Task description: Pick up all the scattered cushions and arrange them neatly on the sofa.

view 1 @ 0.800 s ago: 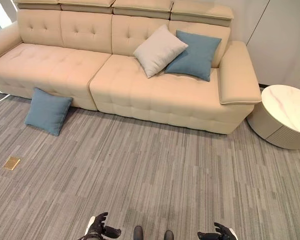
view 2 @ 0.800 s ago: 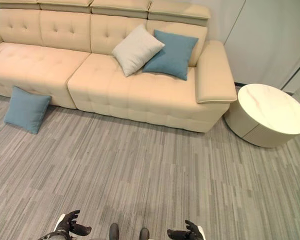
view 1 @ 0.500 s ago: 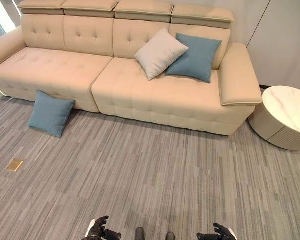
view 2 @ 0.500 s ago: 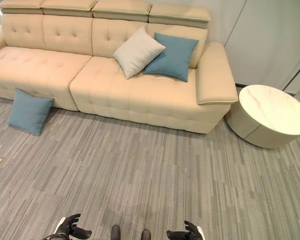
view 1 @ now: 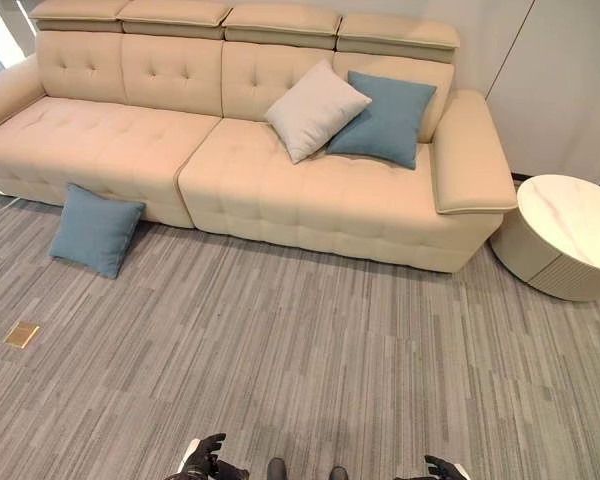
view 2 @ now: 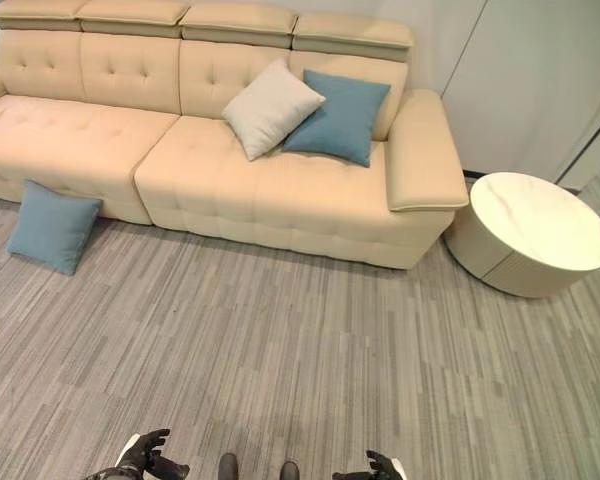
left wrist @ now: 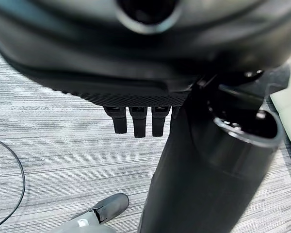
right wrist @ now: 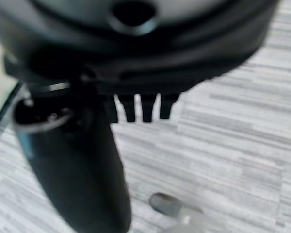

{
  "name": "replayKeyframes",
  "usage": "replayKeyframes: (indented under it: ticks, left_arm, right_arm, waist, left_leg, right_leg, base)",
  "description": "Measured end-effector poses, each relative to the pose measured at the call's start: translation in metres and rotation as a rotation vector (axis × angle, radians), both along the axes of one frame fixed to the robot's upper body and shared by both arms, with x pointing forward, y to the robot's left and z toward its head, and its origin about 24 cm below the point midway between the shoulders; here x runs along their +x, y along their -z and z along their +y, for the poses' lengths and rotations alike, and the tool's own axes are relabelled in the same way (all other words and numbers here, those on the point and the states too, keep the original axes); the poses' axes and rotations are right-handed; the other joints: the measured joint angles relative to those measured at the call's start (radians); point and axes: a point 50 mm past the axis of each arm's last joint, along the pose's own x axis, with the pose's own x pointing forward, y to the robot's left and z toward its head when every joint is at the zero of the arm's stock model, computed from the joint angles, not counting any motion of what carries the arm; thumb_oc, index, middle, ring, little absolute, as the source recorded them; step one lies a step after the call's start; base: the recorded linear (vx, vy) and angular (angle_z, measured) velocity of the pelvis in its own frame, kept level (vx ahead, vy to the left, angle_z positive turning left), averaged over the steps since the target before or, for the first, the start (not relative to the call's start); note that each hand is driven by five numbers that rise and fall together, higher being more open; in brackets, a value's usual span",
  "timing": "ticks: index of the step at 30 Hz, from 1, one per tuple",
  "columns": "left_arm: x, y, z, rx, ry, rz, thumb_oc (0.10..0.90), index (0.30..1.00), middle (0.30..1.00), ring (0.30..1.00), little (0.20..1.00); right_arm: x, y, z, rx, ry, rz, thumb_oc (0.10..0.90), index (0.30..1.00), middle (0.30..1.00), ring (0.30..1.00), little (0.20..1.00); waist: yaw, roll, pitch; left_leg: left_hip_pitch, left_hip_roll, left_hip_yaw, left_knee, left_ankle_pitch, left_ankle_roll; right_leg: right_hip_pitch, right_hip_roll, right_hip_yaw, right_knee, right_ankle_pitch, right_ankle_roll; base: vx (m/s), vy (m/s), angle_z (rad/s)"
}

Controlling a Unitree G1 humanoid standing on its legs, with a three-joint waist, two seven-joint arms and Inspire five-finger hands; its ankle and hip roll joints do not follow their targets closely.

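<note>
A blue cushion (view 1: 95, 228) is leaned against the sofa (view 1: 250, 170) front; both hands (view 1: 208, 458) (view 2: 382, 466) are held relaxed, empty.

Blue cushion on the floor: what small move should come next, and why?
Probably step forward and to the robot's left toward the square blue fabric cushion leaning against the beige sofa front. Both the left hand and right hand hang empty, well short of it.
</note>
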Motion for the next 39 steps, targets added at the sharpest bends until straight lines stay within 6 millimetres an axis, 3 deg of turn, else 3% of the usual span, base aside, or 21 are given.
replayKeyframes:
  ticks: [7, 8, 11, 14, 19, 21, 22, 23, 25, 28, 29, 30, 31, 33, 36, 38, 39]
  left_arm:
    - [0.005, -0.001, -0.001, -0.012, 0.009, -0.005, 0.8, 0.9, 0.9, 0.9, 0.9]
    - [0.009, -0.002, -0.002, -0.015, 0.012, -0.014, 0.8, 0.9, 0.9, 0.9, 0.9]
    - [0.015, -0.003, 0.0, -0.007, 0.008, -0.021, 0.8, 0.9, 0.9, 0.9, 0.9]
    - [0.022, -0.005, 0.0, -0.006, 0.007, -0.035, 0.8, 0.9, 0.9, 0.9, 0.9]
    - [0.022, -0.006, 0.003, -0.031, -0.073, -0.04, 0.8, 0.9, 0.9, 0.9, 0.9]
    - [0.026, -0.007, 0.004, -0.045, -0.106, -0.056, 0.8, 0.9, 0.9, 0.9, 0.9]
    - [0.027, -0.007, 0.002, -0.05, -0.104, -0.059, 0.8, 0.9, 0.9, 0.9, 0.9]
    - [0.024, -0.005, -0.004, -0.065, -0.104, -0.052, 0.8, 0.9, 0.9, 0.9, 0.9]
    - [0.017, -0.002, -0.011, -0.1, -0.126, -0.035, 0.8, 0.9, 0.9, 0.9, 0.9]
    - [0.025, -0.003, -0.017, -0.137, -0.14, -0.059, 0.8, 0.9, 0.9, 0.9, 0.9]
    - [0.026, -0.004, -0.017, -0.141, -0.146, -0.066, 0.8, 0.9, 0.9, 0.9, 0.9]
    - [0.036, -0.007, -0.017, -0.149, -0.166, -0.1, 0.8, 0.9, 0.9, 0.9, 0.9]
    - [0.04, -0.009, -0.016, -0.156, -0.184, -0.111, 0.8, 0.9, 0.9, 0.9, 0.9]
    - [0.039, -0.009, -0.015, -0.155, -0.191, -0.111, 0.8, 0.9, 0.9, 0.9, 0.9]
    - [0.043, -0.01, -0.017, -0.163, -0.183, -0.125, 0.8, 0.9, 0.9, 0.9, 0.9]
    - [0.045, -0.011, -0.018, -0.166, -0.179, -0.13, 0.8, 0.9, 0.9, 0.9, 0.9]
    - [0.045, -0.011, -0.022, -0.172, -0.172, -0.13, 0.8, 0.9, 0.9, 0.9, 0.9]
  right_arm:
    - [0.001, -0.001, -0.003, 0.0, -0.005, 0.01, 0.8, 0.9, 0.9, 0.9, 0.9]
    - [0.005, -0.002, -0.006, -0.003, -0.014, 0.002, 0.8, 0.9, 0.9, 0.9, 0.9]
    - [0.004, -0.002, -0.005, -0.004, -0.023, 0.01, 0.8, 0.9, 0.9, 0.9, 0.9]
    - [0.008, -0.002, -0.005, -0.004, -0.029, 0.002, 0.8, 0.9, 0.9, 0.9, 0.9]
    - [0.012, -0.003, -0.003, 0.0, -0.045, -0.007, 0.8, 0.9, 0.9, 0.9, 0.9]
    - [0.013, -0.003, -0.001, 0.0, -0.054, -0.008, 0.8, 0.9, 0.9, 0.9, 0.9]
    - [0.007, -0.002, -0.002, 0.0, -0.049, 0.008, 0.8, 0.9, 0.9, 0.9, 0.9]
    - [-0.003, 0.0, -0.004, -0.005, -0.04, 0.033, 0.8, 0.9, 0.9, 0.9, 0.9]
    - [-0.005, 0.0, -0.006, -0.007, -0.037, 0.036, 0.8, 0.9, 0.9, 0.9, 0.9]
    - [0.003, -0.002, -0.006, -0.001, -0.026, -0.006, 0.8, 0.9, 0.9, 0.9, 0.9]
    - [0.006, -0.003, -0.006, 0.0, -0.023, -0.018, 0.8, 0.9, 0.9, 0.9, 0.9]
    - [0.017, -0.005, -0.005, 0.005, -0.021, -0.044, 0.8, 0.9, 0.9, 0.9, 0.9]
    - [0.021, -0.006, -0.004, 0.006, -0.026, -0.057, 0.8, 0.9, 0.9, 0.9, 0.9]
    - [0.032, -0.009, -0.004, 0.001, -0.037, -0.083, 0.8, 0.9, 0.9, 0.9, 0.9]
    - [0.038, -0.01, 0.001, 0.016, -0.033, -0.09, 0.8, 0.9, 0.9, 0.9, 0.9]
    - [0.05, -0.013, 0.003, 0.015, -0.042, -0.121, 0.8, 0.9, 0.9, 0.9, 0.9]
    - [0.046, -0.011, 0.001, 0.011, -0.036, -0.102, 0.8, 0.9, 0.9, 0.9, 0.9]
  waist:
    - [-0.003, 0.004, 0.005]
    - [-0.002, 0.016, 0.024]
    - [-0.003, 0.002, 0.042]
    - [-0.005, 0.008, 0.085]
    - [-0.031, -0.01, 0.104]
    - [-0.057, -0.024, 0.115]
    - [-0.057, -0.028, 0.115]
    - [-0.056, -0.02, 0.117]
    - [-0.055, 0.002, 0.106]
    - [-0.05, -0.015, 0.101]
    - [-0.052, -0.018, 0.102]
    - [-0.044, -0.047, 0.114]
    - [-0.039, -0.056, 0.117]
    - [-0.026, -0.052, 0.116]
    - [-0.02, -0.051, 0.116]
    - [-0.016, -0.046, 0.113]
    - [-0.002, -0.032, 0.109]
  left_leg:
    - [-0.012, 0.0, 0.011, -0.001, -0.015, 0.017]
    - [-0.004, 0.009, 0.01, -0.001, -0.02, 0.027]
    - [0.005, -0.004, 0.001, 0.0, -0.021, 0.043]
    - [0.014, -0.003, -0.017, 0.0, -0.026, 0.063]
    - [0.015, -0.005, -0.048, 0.001, -0.032, 0.073]
    - [0.019, -0.002, -0.098, 0.001, -0.042, 0.055]
    - [0.032, 0.0, -0.116, 0.0, -0.051, 0.041]
    - [0.061, 0.02, -0.14, 0.0, -0.069, 0.017]
    - [0.074, 0.055, -0.154, 0.025, -0.083, -0.031]
    - [-0.011, 0.043, -0.151, 0.222, -0.109, -0.103]
    - [-0.033, 0.037, -0.149, 0.261, -0.113, -0.109]
    - [-0.132, 0.022, -0.093, 0.446, -0.095, -0.162]
    - [-0.153, 0.022, -0.066, 0.495, -0.08, -0.191]
    - [-0.187, 0.061, 0.027, 0.571, -0.097, -0.171]
    - [-0.216, 0.083, 0.054, 0.507, -0.1, -0.158]
    - [-0.2, 0.079, 0.069, 0.205, -0.064, -0.145]
    - [-0.196, 0.087, 0.066, 0.02, -0.005, -0.151]
  right_leg:
    - [-0.065, -0.009, -0.001, 0.111, -0.02, 0.028]
    - [-0.1, -0.011, -0.002, 0.197, -0.042, 0.049]
    - [-0.17, -0.046, -0.001, 0.364, -0.108, 0.08]
    - [-0.253, -0.053, 0.002, 0.514, -0.143, 0.076]
    - [-0.312, -0.053, 0.008, 0.326, -0.12, 0.081]
    - [-0.304, -0.048, 0.03, 0.204, -0.031, 0.09]
    - [-0.284, -0.048, 0.03, 0.185, 0.019, 0.076]
    - [-0.228, -0.026, 0.024, 0.15, 0.062, 0.029]
    - [-0.166, 0.005, -0.006, 0.104, 0.057, 0.01]
    - [-0.106, 0.001, -0.048, 0.038, 0.074, -0.033]
    - [-0.103, -0.003, -0.051, 0.034, 0.068, -0.034]
    - [-0.087, -0.023, -0.056, 0.014, 0.069, -0.054]
    - [-0.078, -0.029, -0.057, 0.009, 0.068, -0.059]
    - [-0.05, -0.02, -0.082, 0.0, 0.043, -0.085]
    - [-0.027, -0.003, -0.099, -0.007, 0.012, -0.098]
    - [-0.022, 0.008, -0.106, -0.008, -0.018, -0.065]
    - [-0.02, 0.03, -0.108, -0.007, -0.015, -0.058]
  base:
    - [0.03, 0.102, -0.07]
    - [0.04, 0.057, 0.0]
    - [0.09, 0.08, 0.11]
    - [0.14, 0.017, 0.1]
    - [0.25, -0.117, 0.17]
    - [0.18, -0.13, 0.71]
    - [0.22, -0.175, 0.69]
    - [0.28, -0.232, 0.5]
    - [0.14, -0.146, 0.39]
    - [0.05, -0.179, 0.39]
    - [0.03, -0.166, 0.35]
    - [0.1, -0.114, 0.22]
    - [0.13, -0.063, 0.17]
    - [0.21, -0.059, 0.14]
    - [0.38, 0.016, 0.3]
    - [0.38, 0.048, 0.28]
    - [0.21, 0.031, 0.15]
